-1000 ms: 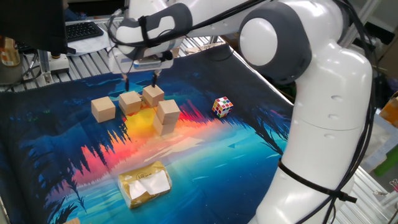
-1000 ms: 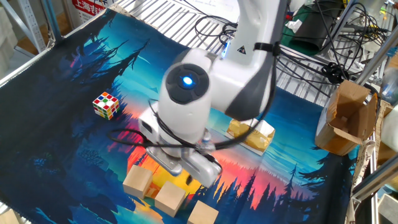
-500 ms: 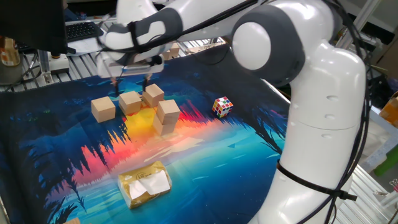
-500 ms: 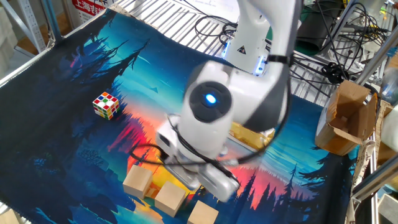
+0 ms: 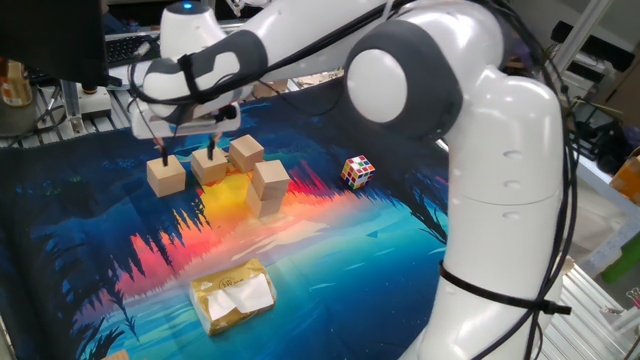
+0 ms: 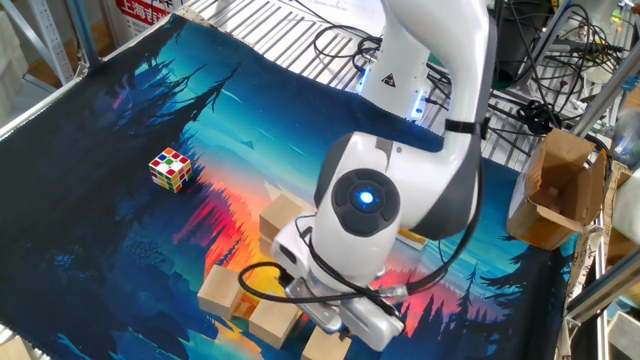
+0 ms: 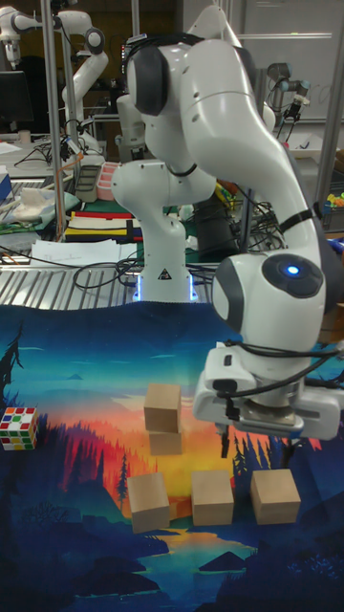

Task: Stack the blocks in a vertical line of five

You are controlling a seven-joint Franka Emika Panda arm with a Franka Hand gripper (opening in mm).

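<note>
Positioning for a pick is the step we judge to be in hand. We take the two-block stack [image 5: 270, 186] as our landmark: one wooden cube sits squarely on another, so two of the five levels are built. Three single blocks lie in a loose row just beside the stack, on the side away from the puzzle cube [image 5: 358, 171]. The near block [image 5: 246, 153] sits closest to the stack, the middle block [image 5: 209, 165] comes next, and the end block [image 5: 166, 175] lies farthest out.

The gripper [image 5: 187, 153] hangs above the gap between the end block and the middle block, with its fingers spread and nothing between them. One fingertip stands over the end block and the other over the middle block. In the tall fixed view the gripper [image 7: 260, 444] appears above the gap between these two blocks, not yet lowered around either.

We judge that the next move calls for centring the spread fingers over a single block, most likely the end block, then lowering until the pads straddle two opposite faces. The middle block stands near, so we must keep one finger clear of it. The wrapped packet [image 5: 233, 293] lies well apart from the stack and plays no part.
</note>
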